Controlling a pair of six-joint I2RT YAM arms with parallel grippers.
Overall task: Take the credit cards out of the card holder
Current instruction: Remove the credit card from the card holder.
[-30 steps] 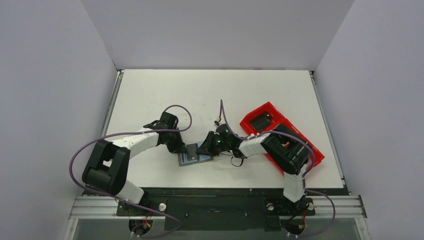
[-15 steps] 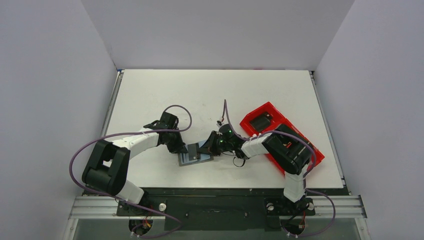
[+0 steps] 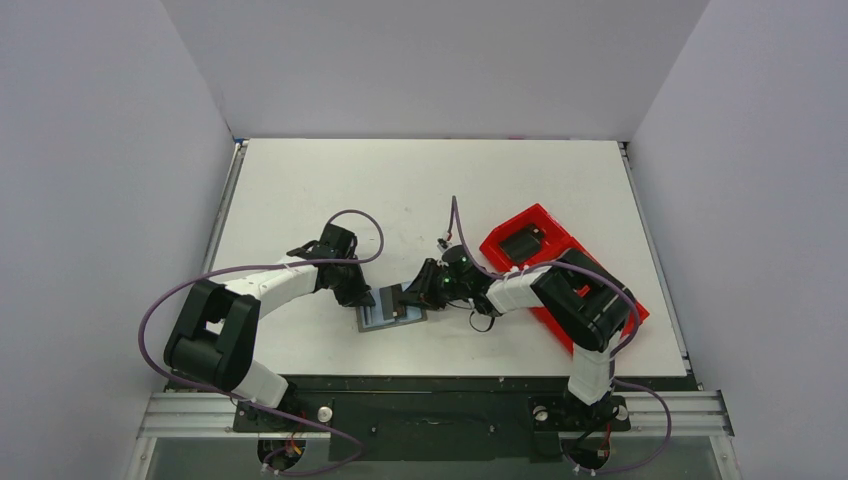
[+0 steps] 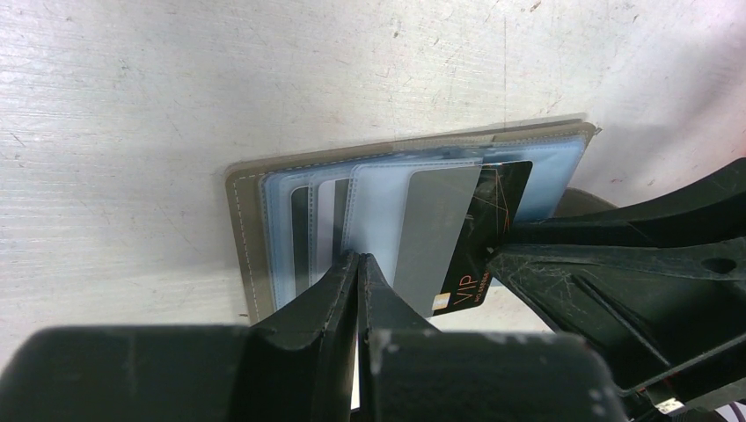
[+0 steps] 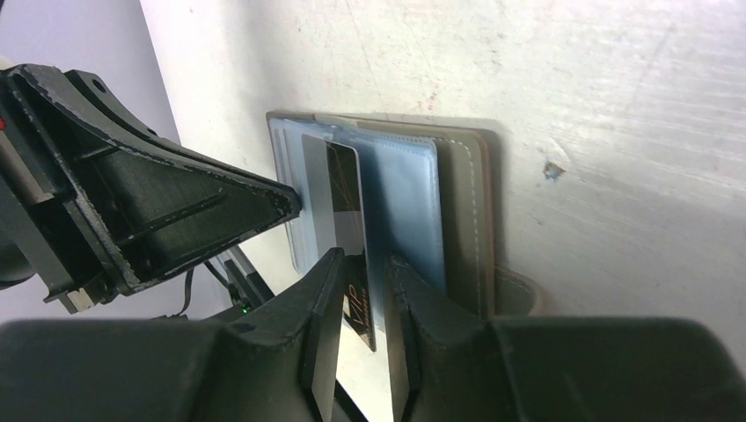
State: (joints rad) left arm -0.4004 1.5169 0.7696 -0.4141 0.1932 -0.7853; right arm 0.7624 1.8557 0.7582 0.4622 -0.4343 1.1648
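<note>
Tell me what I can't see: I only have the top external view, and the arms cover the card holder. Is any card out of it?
Observer: Partly. The left wrist view shows a grey-and-black card marked VIP sticking halfway out of a pocket of the open card holder.
Operator: Does the right arm have hold of it?
Observer: The right wrist view shows the right gripper with its jaws slightly apart and the card's VIP end in the gap. I cannot tell whether they touch it.
</note>
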